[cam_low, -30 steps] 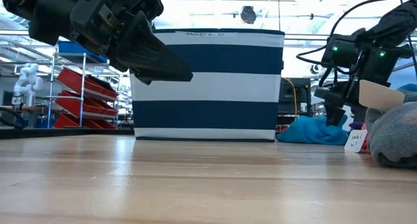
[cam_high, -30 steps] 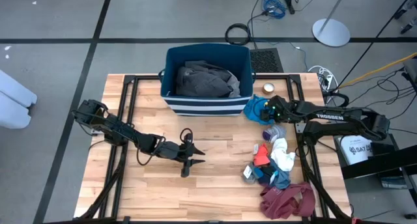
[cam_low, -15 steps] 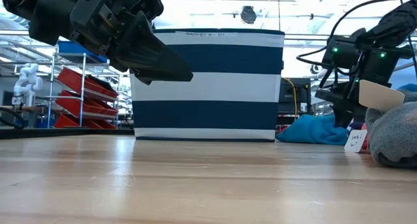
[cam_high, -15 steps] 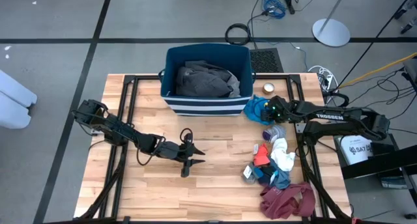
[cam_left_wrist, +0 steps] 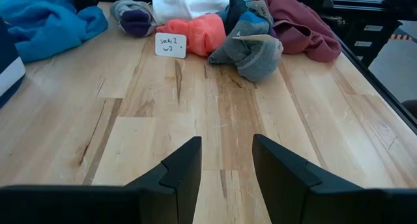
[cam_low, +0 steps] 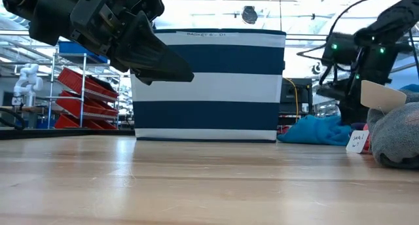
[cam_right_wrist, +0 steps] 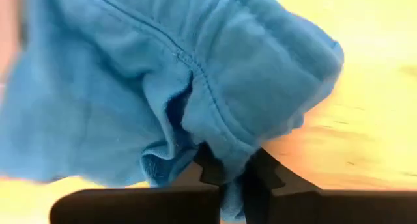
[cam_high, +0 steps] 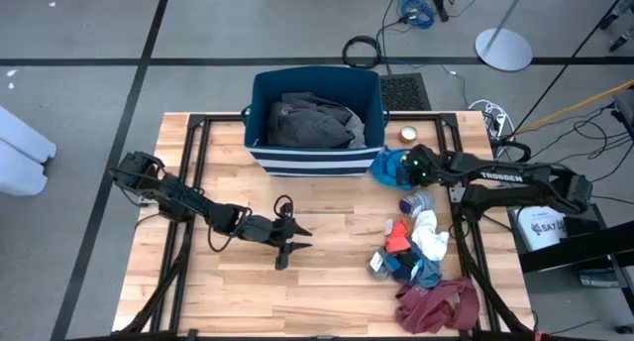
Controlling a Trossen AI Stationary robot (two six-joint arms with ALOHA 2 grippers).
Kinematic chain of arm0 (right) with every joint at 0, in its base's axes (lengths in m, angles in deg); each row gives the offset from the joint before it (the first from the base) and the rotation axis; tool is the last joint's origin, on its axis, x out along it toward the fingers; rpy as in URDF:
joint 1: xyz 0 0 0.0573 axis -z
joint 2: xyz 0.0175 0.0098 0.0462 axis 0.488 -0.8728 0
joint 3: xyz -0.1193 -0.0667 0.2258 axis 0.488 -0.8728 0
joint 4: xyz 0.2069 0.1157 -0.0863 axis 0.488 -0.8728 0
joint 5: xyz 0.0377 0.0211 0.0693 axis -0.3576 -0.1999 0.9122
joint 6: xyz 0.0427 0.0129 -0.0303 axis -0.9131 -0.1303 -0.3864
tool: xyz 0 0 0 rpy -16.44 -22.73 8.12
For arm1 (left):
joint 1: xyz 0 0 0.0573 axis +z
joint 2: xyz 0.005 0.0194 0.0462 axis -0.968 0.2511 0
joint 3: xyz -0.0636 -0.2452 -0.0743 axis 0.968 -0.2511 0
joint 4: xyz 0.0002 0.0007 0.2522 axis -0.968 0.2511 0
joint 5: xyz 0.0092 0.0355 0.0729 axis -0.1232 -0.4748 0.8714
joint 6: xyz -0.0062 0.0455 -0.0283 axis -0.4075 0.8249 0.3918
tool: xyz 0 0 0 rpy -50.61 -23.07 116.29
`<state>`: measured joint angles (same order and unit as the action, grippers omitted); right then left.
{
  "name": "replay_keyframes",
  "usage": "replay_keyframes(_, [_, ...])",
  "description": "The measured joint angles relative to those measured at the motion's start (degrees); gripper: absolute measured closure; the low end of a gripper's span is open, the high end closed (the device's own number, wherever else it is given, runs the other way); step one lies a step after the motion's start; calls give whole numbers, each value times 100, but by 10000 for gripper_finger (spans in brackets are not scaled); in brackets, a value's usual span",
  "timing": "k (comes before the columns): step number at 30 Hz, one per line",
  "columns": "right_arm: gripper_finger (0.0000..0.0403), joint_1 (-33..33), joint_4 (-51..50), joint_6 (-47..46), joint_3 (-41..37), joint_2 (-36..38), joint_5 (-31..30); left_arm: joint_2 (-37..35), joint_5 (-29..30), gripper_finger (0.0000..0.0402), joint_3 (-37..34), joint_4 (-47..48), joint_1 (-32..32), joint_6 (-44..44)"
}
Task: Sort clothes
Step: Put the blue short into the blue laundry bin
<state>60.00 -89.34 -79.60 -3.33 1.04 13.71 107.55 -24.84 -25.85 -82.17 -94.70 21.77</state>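
beside the bin, pinched blue top

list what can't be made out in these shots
- Low view: the striped bin's front wall hides its contents.
- High view: the writing on the small card is too small to read.
- Right wrist view: the blue garment fills much of the picture, hiding part of the table; its full shape is cut off.

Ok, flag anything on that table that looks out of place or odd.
Nothing looks spilled or broken. The unsorted clothes lie in a loose heap near the table's right edge. A small handwritten card stands among them. The right gripper is shut on the blue top beside the bin.
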Motion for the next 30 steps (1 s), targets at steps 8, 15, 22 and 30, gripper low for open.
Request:
replay_keyframes(8, [391, -2, -992, 361, 1150, 260, -94, 0, 2, 256, -2, 7, 0, 0])
replay_keyframes(15, [391, -2, -1889, 625, 2473, 371, -627, 0, 1, 256, 0, 8, 0, 2])
replay_keyframes(22, [391, -11, -2131, 832, 3748, 416, -832, 0, 2, 256, 0, 15, 0, 2])
replay_keyframes(30, [391, -76, -1245, 1111, 4919, 421, -974, -1, 2, 256, -1, 17, 0, 2])
